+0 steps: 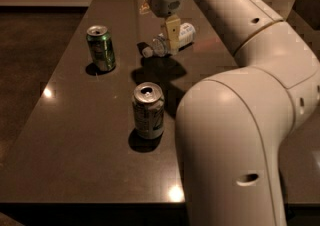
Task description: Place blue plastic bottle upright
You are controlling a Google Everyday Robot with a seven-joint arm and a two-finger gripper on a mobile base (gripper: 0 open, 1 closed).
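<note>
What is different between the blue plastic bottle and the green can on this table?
The blue plastic bottle lies on its side; the green can stands upright. The bottle is clear with a white cap; the can is shiny green. The gripper hangs over the bottle's middle, while the can stands apart from it. Both rest on the dark table.
</note>
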